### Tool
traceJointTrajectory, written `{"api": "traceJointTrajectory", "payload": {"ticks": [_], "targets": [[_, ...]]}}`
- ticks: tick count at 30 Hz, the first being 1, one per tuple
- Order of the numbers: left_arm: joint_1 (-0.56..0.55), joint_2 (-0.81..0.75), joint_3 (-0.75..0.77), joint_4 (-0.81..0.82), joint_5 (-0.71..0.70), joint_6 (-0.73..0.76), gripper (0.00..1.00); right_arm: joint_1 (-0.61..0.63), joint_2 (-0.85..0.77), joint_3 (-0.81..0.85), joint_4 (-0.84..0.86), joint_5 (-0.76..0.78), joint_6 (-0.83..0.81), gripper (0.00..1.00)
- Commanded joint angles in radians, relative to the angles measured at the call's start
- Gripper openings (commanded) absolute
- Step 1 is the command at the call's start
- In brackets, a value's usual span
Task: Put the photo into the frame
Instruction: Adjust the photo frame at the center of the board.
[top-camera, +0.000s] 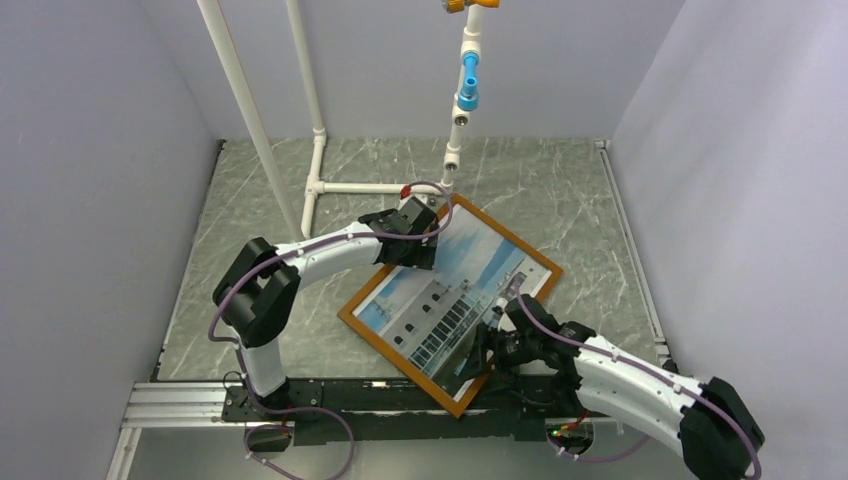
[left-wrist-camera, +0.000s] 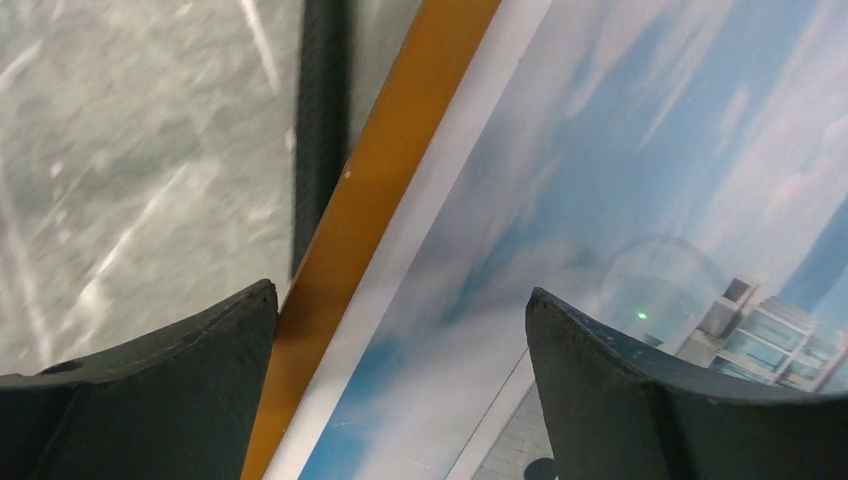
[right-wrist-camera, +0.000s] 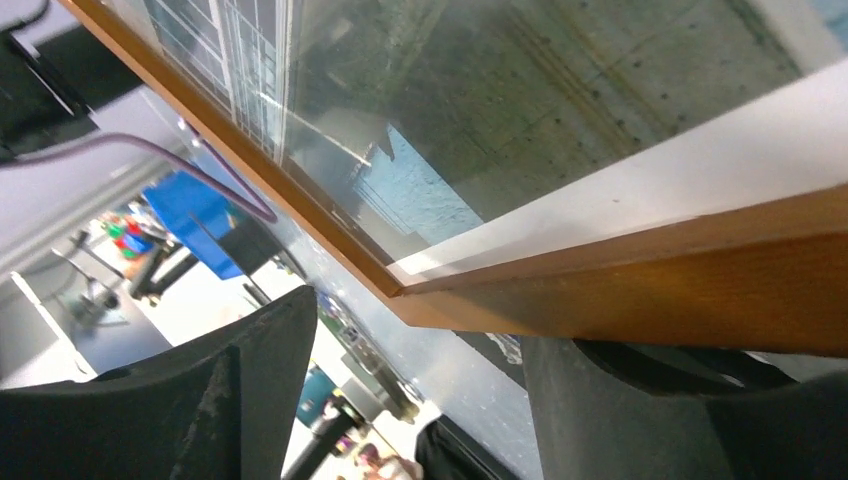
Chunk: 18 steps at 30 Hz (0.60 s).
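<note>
Left gripper (left-wrist-camera: 400, 300) astride frame (left-wrist-camera: 398, 135) edge

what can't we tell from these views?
Top external: the left arm covers the frame's far-left rail. The right arm covers its near-right rail and part of the photo.
Left wrist: the left fingers block the lower view, and the picture edges cut off frame and photo.
Right wrist: one of the right fingers disappears behind the frame rail, so its tip is hidden and contact is unclear.

frame (left-wrist-camera: 385, 170): thin orange-brown wood, lying diagonally | photo (top-camera: 450, 285): building-and-sky print, face up, inside it
</note>
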Motion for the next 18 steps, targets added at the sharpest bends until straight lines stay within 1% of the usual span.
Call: {"api": "traceJointTrajectory", "payload": {"ticks": [1,3,5,10,14,18], "targets": [[-0.084,-0.119,0.005,-0.234,-0.023,-0.106,0.94,0.096,0.072,0.127,0.336,0.041,-0.012,0.77],[-0.083,-0.158,-0.006,-0.295,-0.080,-0.122,0.95,0.147,0.118,0.154,0.353,0.052,-0.014,0.80],[-0.083,-0.208,-0.034,-0.328,-0.100,-0.134,0.96,0.180,0.157,0.181,0.355,0.064,-0.024,0.81],[-0.082,-0.307,-0.141,-0.324,-0.077,-0.147,0.97,0.199,0.188,0.185,0.363,0.111,-0.016,0.83],[-0.082,-0.388,-0.223,-0.356,-0.053,-0.205,0.97,0.200,0.169,0.215,0.273,0.149,-0.051,0.85],[-0.083,-0.557,-0.370,-0.320,0.030,-0.282,0.97,0.197,0.123,0.285,0.133,0.229,-0.115,0.96]]}}
